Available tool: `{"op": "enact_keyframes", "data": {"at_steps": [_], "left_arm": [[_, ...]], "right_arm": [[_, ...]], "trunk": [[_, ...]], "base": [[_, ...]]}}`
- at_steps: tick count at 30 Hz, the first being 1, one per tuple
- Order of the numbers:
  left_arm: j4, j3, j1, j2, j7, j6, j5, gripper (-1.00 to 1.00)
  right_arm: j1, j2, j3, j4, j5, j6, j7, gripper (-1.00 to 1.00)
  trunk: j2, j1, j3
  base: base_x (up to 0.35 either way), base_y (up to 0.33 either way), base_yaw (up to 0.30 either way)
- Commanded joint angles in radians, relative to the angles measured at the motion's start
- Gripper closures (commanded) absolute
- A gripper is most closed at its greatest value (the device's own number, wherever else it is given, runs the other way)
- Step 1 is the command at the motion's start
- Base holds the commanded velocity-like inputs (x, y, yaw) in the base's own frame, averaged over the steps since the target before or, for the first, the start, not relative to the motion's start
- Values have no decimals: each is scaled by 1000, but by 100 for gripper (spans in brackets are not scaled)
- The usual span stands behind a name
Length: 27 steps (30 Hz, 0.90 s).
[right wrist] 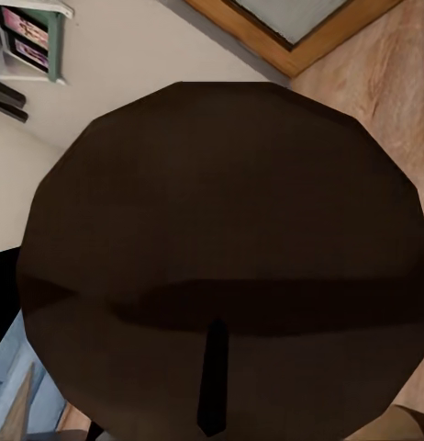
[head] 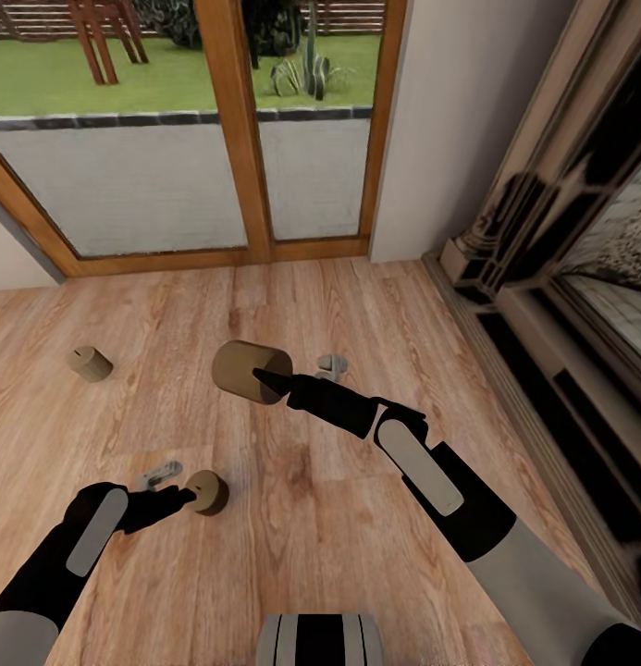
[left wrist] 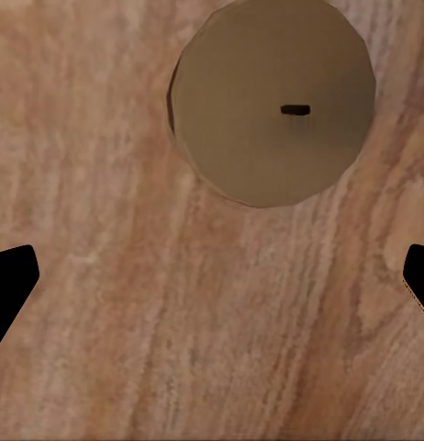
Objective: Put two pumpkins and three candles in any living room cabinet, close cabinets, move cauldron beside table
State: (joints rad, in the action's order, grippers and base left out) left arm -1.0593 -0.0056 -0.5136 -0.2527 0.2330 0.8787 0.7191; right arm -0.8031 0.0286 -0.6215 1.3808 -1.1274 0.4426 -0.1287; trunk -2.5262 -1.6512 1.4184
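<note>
right hand point(head: 265, 377) clamped on candle point(head: 249, 371) | left hand point(head: 183, 498) apart, over floor candle point(head: 209, 491) | light, stiff, smooth: grip round sides

2 black arms, grey oblong panels, pale grey upper sleeves

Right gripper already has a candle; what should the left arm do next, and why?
Probably lower the left gripper and shift it over the floor candle: the fingers stand wide open above bare floor, with the candle off-centre ahead, while the right gripper holds its candle aloft.
</note>
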Motion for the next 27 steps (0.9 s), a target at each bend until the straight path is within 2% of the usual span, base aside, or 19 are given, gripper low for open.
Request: {"op": "enact_keyframes", "data": {"at_steps": [1, 10, 16, 27], "left_arm": [[-1, -1, 0, 0, 9, -6, 11, -100], [-1, -4, 0, 0, -1, -21, 14, -100], [-1, -5, 0, 0, -2, -21, 15, -100], [-1, -5, 0, 0, -3, -21, 12, -100]], "right_arm": [[-1, 1, -1, 0, -5, 2, 0, 100], [-1, 1, -1, 0, -5, 1, 0, 100], [-1, 1, -1, 0, -5, 1, 0, 100], [-1, 1, -1, 0, -5, 1, 0, 100]], "trunk": [[0, 0, 1], [0, 0, 1], [0, 0, 1], [0, 0, 1]], "base": [[0, 0, 0], [12, -8, 0], [112, -84, 0], [133, 9, 0]]}}
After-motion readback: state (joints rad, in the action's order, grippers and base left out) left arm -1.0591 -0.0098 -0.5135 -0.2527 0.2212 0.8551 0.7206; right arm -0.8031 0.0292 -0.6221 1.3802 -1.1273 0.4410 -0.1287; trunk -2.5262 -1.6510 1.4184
